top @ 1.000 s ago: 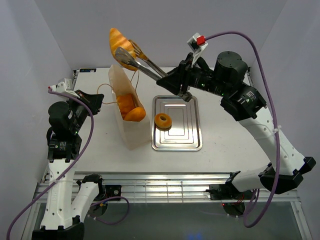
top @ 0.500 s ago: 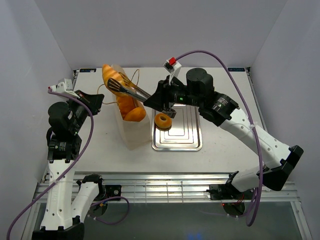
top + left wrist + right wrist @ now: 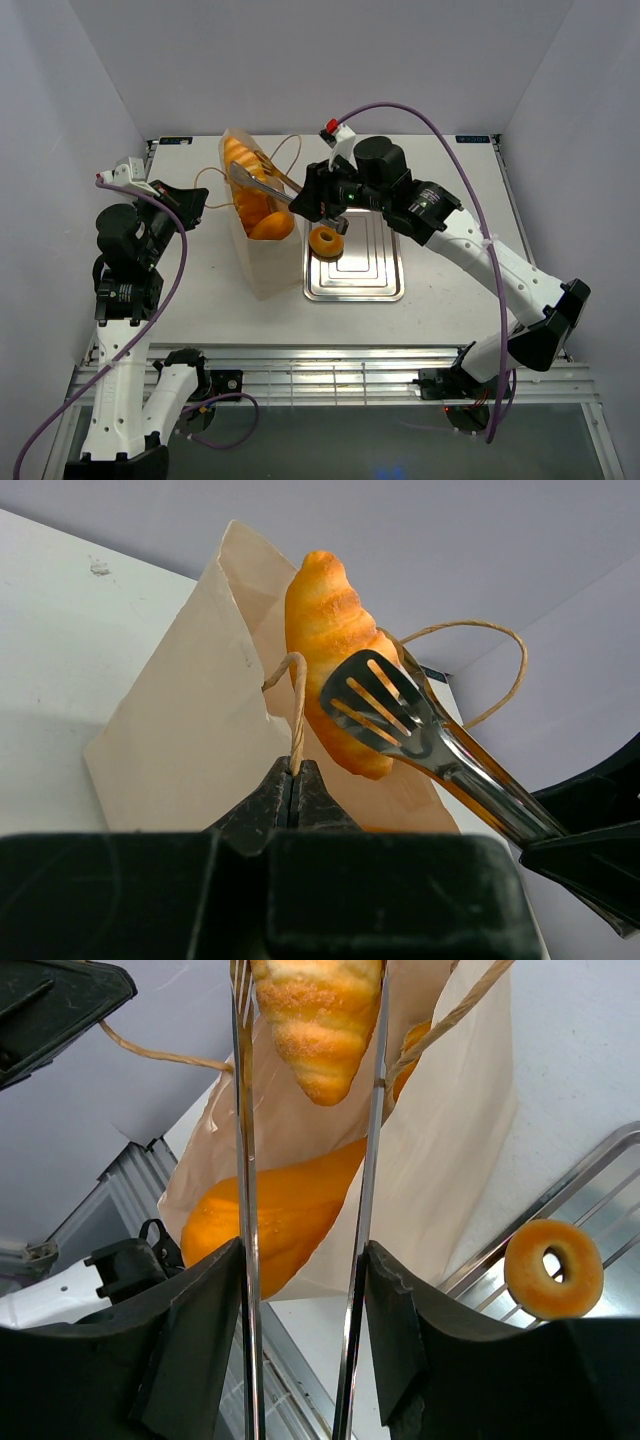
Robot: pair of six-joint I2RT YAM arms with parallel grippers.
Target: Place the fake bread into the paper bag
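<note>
The paper bag (image 3: 262,262) stands left of the tray, mouth open; it also shows in the left wrist view (image 3: 185,745) and the right wrist view (image 3: 455,1145). My left gripper (image 3: 196,199) (image 3: 293,776) is shut on the bag's string handle (image 3: 297,705). My right gripper (image 3: 312,198) (image 3: 303,1260), half open, holds the metal tongs (image 3: 262,184) (image 3: 405,725) (image 3: 245,1160). The tongs grip the ridged roll (image 3: 238,155) (image 3: 318,605) (image 3: 315,1015) at the bag's mouth. Orange bread (image 3: 268,226) (image 3: 275,1210) lies inside the bag. The ring doughnut (image 3: 325,241) (image 3: 553,1268) lies on the tray.
The silver tray (image 3: 375,275) (image 3: 585,1165) sits right of the bag, under my right arm. White walls close in at the back and both sides. The bag's second string handle (image 3: 288,150) loops up beside the tongs.
My right arm has swung left and down, bringing the tongs and roll from high behind the bag to the bag's mouth. The left arm has held still.
</note>
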